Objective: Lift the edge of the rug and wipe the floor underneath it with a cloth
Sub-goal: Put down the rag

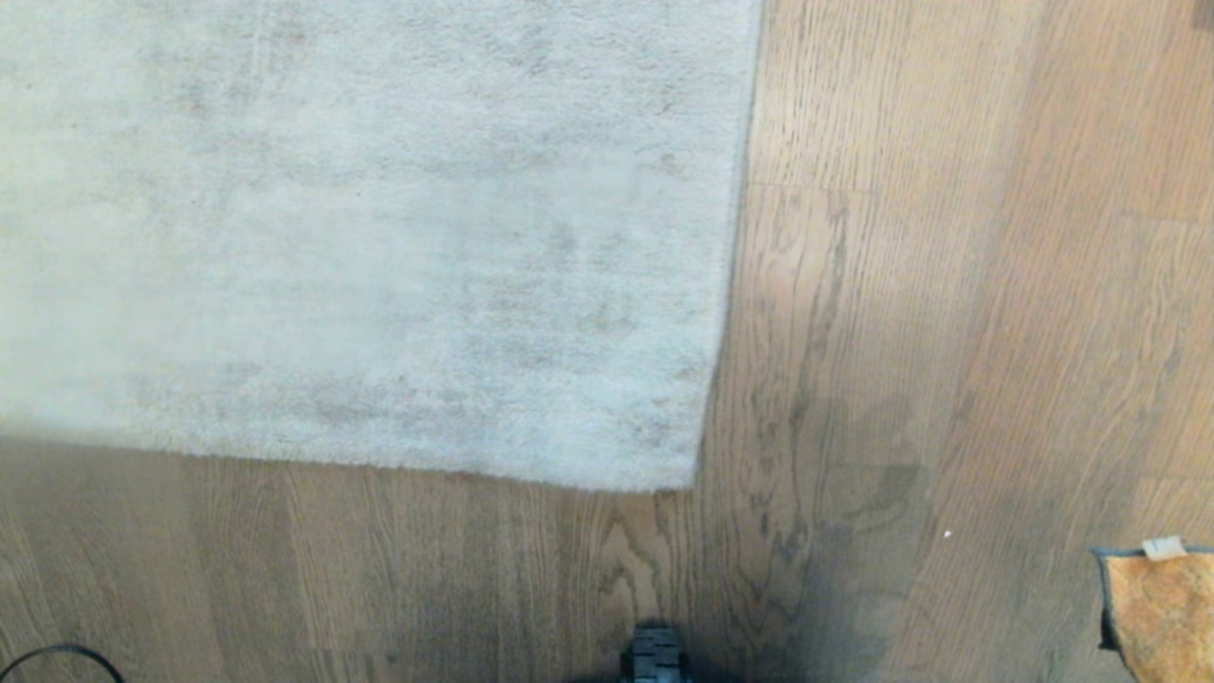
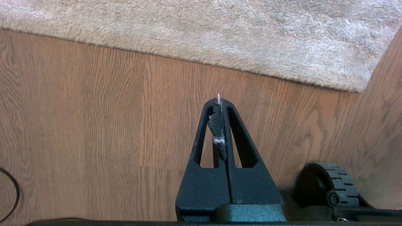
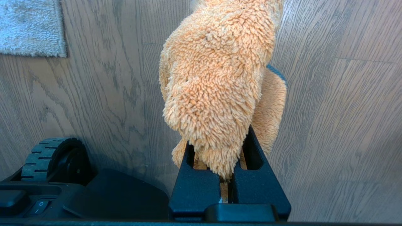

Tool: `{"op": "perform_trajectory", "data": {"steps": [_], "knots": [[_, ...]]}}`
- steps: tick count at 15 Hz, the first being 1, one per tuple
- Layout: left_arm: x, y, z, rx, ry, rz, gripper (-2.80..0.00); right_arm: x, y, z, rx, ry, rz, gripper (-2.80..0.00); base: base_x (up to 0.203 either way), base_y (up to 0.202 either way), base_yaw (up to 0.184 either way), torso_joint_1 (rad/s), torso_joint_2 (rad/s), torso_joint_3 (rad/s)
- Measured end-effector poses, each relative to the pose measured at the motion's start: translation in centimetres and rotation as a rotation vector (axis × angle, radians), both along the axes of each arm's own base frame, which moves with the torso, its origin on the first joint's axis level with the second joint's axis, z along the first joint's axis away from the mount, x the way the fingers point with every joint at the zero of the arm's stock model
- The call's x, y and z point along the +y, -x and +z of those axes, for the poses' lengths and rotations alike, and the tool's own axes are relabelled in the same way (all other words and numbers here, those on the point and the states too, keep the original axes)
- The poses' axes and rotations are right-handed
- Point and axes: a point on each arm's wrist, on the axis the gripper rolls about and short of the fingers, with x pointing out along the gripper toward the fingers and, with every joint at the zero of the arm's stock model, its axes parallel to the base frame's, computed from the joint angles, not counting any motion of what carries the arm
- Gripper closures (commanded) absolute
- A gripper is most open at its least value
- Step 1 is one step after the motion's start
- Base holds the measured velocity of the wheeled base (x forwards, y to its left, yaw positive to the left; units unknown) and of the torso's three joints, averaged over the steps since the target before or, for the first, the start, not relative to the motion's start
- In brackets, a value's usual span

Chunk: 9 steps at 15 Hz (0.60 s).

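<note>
left tool: closed, empty, above floor near rug edge | right tool: clamped on cloth | rug flat

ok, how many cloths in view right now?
1. The orange cloth is clamped in the right tool, hanging above the floor to the right of the rug. More could lie out of frame.
</note>
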Motion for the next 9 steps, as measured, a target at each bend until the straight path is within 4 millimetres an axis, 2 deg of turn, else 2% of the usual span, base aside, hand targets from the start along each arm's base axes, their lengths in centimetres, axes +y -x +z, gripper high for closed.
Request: {"op": "perform_trajectory", "data": {"steps": [6, 9], "knots": [[0.02, 0.22, -0.06, 0.0, -0.107, 0.014, 0.0, 0.0, 0.0, 0.0, 0.0, 0.0, 0.0, 0.0, 0.0, 0.0, 0.0, 0.0, 0.0, 0.0], [0.06, 0.11, -0.74, 0.043, -0.148, 0.027, 0.0, 0.0, 0.0, 0.01, -0.001, 0.0, 0.0, 0.0, 0.0, 0.0, 0.0, 0.0, 0.0, 0.0]]}}
